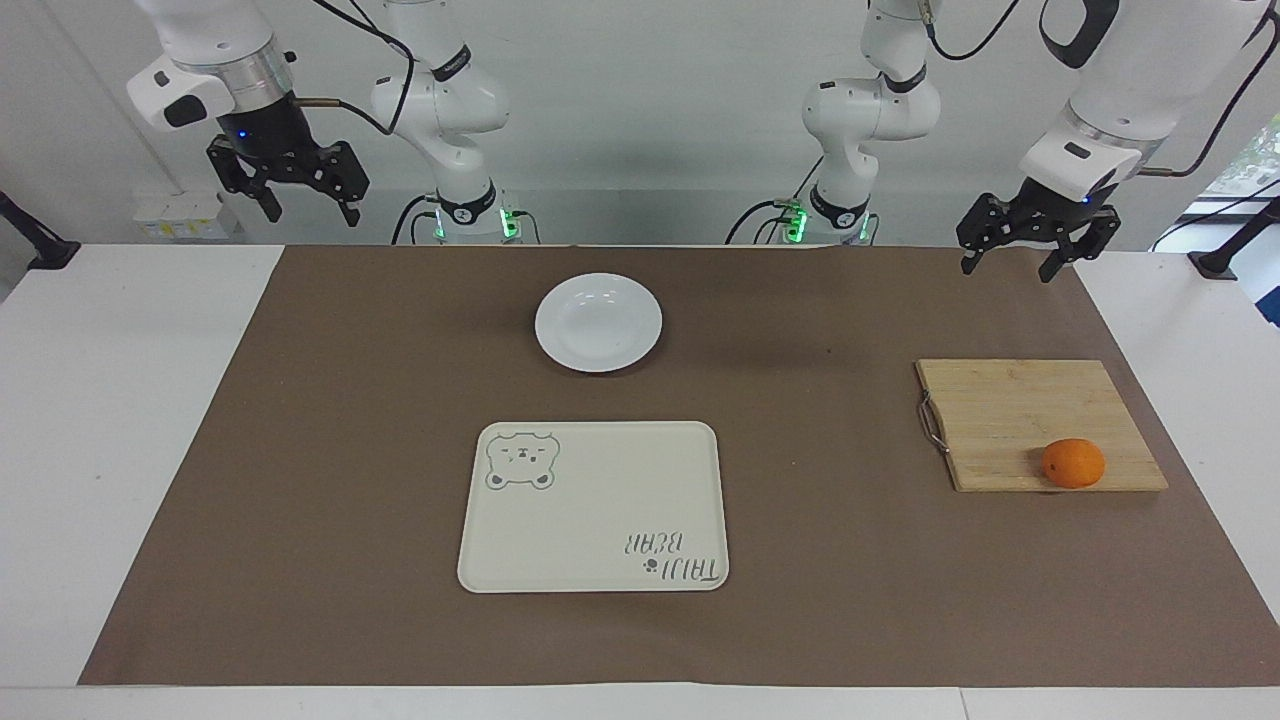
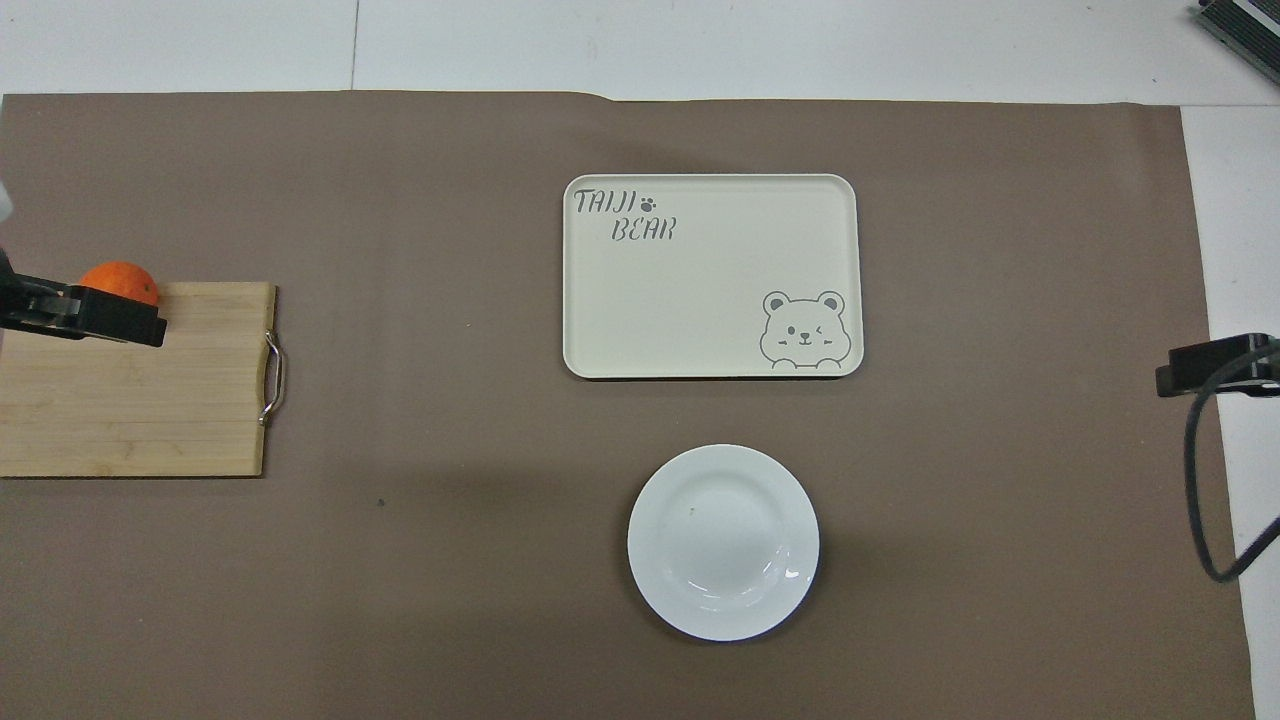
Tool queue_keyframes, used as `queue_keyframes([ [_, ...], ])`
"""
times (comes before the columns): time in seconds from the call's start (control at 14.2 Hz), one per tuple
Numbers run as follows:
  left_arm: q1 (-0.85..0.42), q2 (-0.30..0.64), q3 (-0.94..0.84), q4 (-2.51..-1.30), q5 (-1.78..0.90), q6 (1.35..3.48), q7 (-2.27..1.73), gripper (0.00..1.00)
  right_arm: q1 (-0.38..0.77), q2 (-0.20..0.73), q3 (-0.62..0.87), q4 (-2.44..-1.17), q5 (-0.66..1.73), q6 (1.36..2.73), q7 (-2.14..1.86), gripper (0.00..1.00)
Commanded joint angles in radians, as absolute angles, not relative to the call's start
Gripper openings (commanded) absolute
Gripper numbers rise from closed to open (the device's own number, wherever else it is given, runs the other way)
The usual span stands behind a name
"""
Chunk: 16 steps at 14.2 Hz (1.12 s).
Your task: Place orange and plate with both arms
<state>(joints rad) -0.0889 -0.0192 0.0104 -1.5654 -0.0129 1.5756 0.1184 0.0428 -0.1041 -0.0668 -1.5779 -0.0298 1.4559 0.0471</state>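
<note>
Overhead, only a black tip of the left gripper (image 2: pixel 85 318) shows at the picture's edge, and it covers the lower part of the orange (image 2: pixel 118 280); the right gripper (image 2: pixel 1215 366) is likewise cut off, just a dark block and a looping cable. The facing view shows that overlap involves no contact: the left gripper (image 1: pixel 1018 263) hangs in the air over the brown mat's (image 1: pixel 330 480) edge nearest the robots, at the left arm's end, fingers spread and holding nothing. The orange (image 1: pixel 1073 463) sits well apart from it, on the wooden cutting board (image 1: pixel 1010 410), near the middle of the edge farthest from the robots. The right gripper (image 1: pixel 308 208) hangs high at the right arm's end, also spread and empty. The plate (image 1: pixel 598 322) lies on the mat, nearer the robots than the bear tray (image 1: pixel 595 505), untouched.
</note>
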Motion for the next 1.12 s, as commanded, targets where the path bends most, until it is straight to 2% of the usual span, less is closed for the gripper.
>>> queue_keyframes([
  [0.0, -0.086, -0.041, 0.011, -1.594, -0.025, 1.600, 0.123, 1.00, 0.037, -0.097, -0.066, -1.563, -0.037, 1.456, 0.035, 1.00],
  [0.49, -0.069, -0.017, 0.011, -1.597, -0.025, 1.670, 0.127, 1.00, 0.037, -0.097, -0.066, -1.565, -0.037, 1.456, 0.035, 1.00],
  [0.7, -0.026, 0.041, 0.011, -1.597, -0.031, 1.756, 0.176, 1.00, 0.038, -0.097, -0.066, -1.565, -0.037, 1.456, 0.035, 1.00],
  [1.05, 0.054, 0.193, 0.011, -1.588, -0.057, 1.928, 0.212, 1.00, 0.038, -0.097, -0.066, -1.565, -0.037, 1.456, 0.035, 1.00],
])
